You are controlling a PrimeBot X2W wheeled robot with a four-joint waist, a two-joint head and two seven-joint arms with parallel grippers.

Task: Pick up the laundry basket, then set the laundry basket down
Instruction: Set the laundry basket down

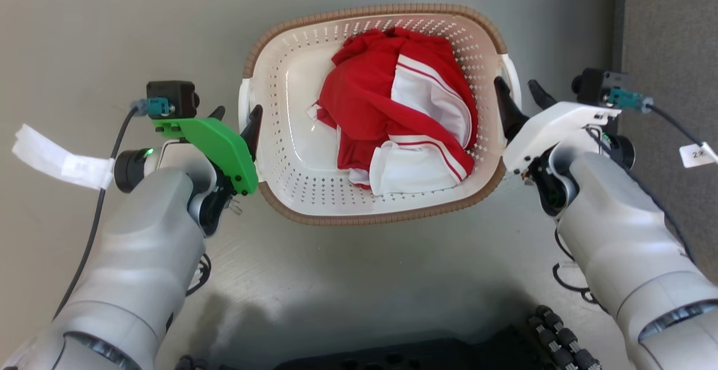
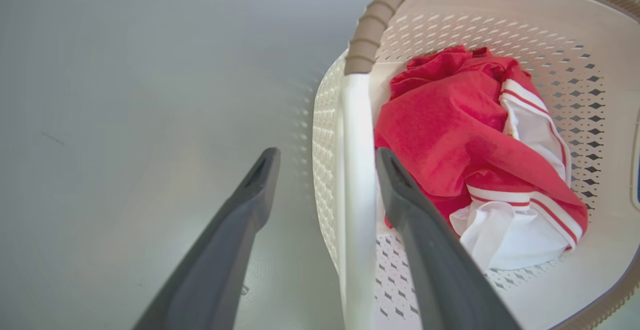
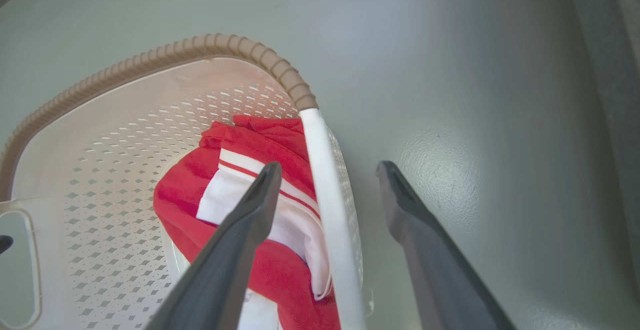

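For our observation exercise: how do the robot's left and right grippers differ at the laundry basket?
The left gripper wears a green wrist cover; the right gripper a white cover. The left gripper straddles the left handle, the right gripper the right handle. Shared: both are open, one finger inside the laundry basket, one outside.

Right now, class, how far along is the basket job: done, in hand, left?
Done: left gripper and right gripper each straddle a white handle of the laundry basket. In hand: nothing clamped; both open. Left, apparently: close, lift, set it down.
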